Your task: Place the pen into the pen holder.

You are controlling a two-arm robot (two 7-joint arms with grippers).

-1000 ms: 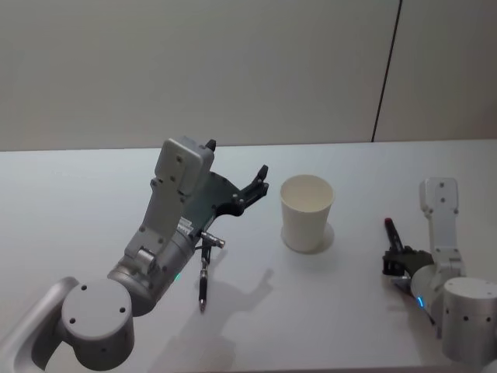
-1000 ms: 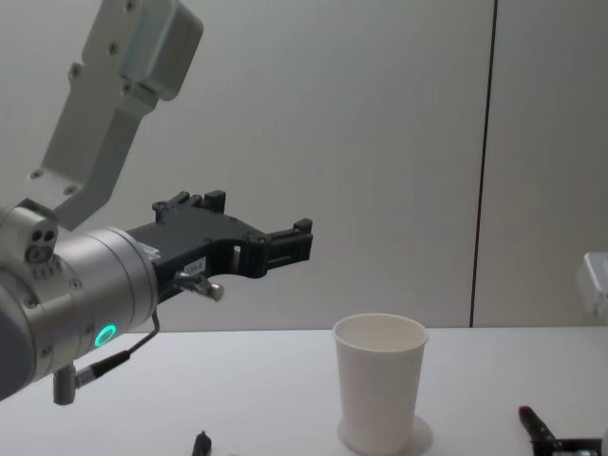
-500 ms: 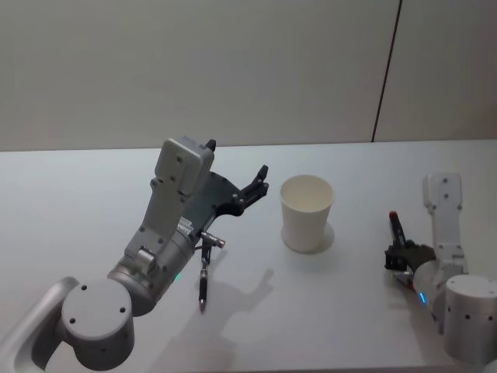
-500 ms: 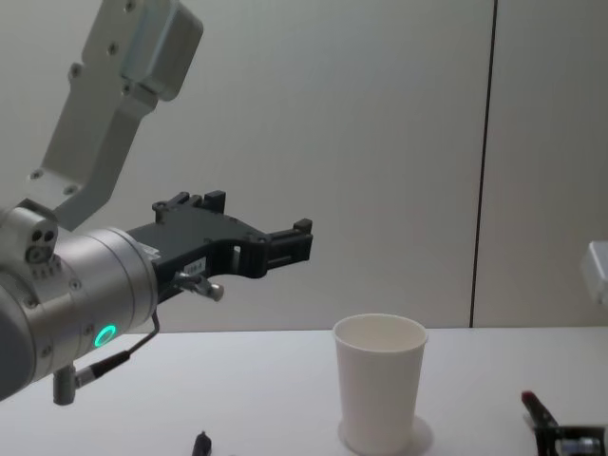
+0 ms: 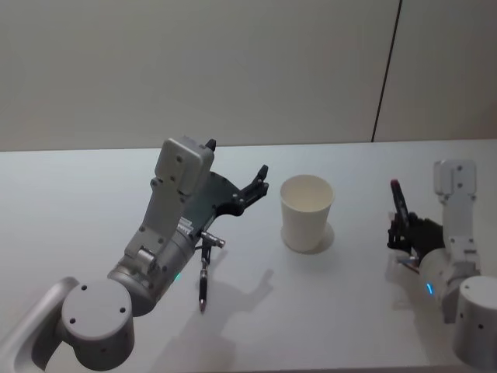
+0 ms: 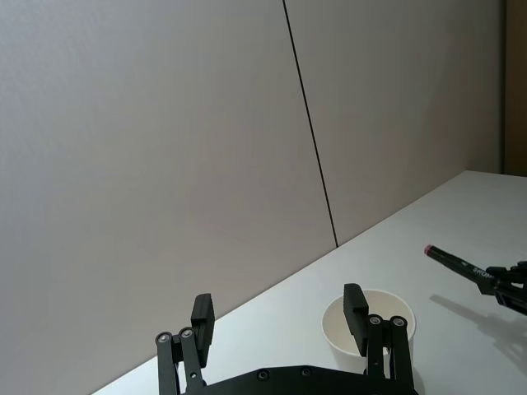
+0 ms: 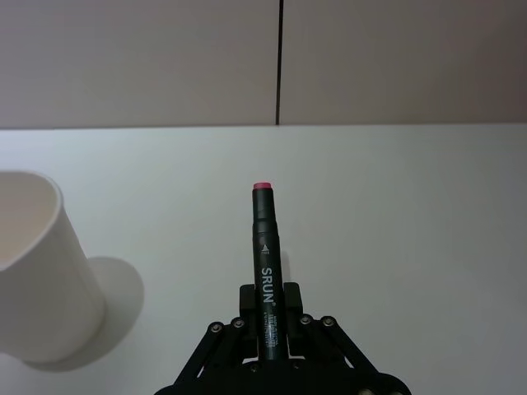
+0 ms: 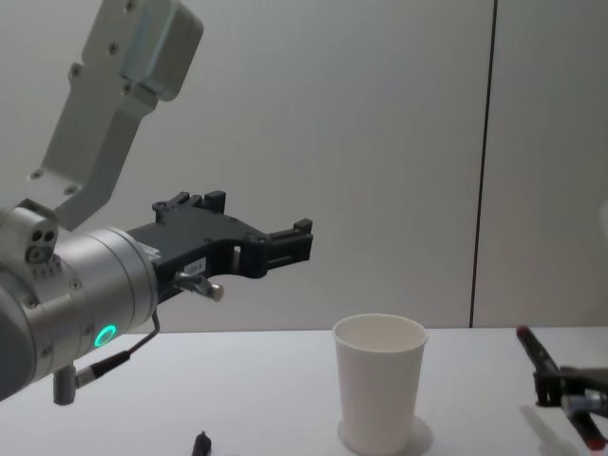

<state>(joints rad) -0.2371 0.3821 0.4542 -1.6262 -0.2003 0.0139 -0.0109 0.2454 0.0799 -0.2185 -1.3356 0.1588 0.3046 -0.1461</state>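
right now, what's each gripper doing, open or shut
left gripper: open, empty, raised in the air to the left of the paper cup
right gripper: shut on the black marker

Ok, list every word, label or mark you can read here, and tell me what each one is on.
"SRUN": on the barrel of the pen held in the right claw, with a small arrow mark above it.
Smaller print below "SRUN": too small to read.
White sticker on the body of the left claw: too blurred to read.
Pen holder: no print.
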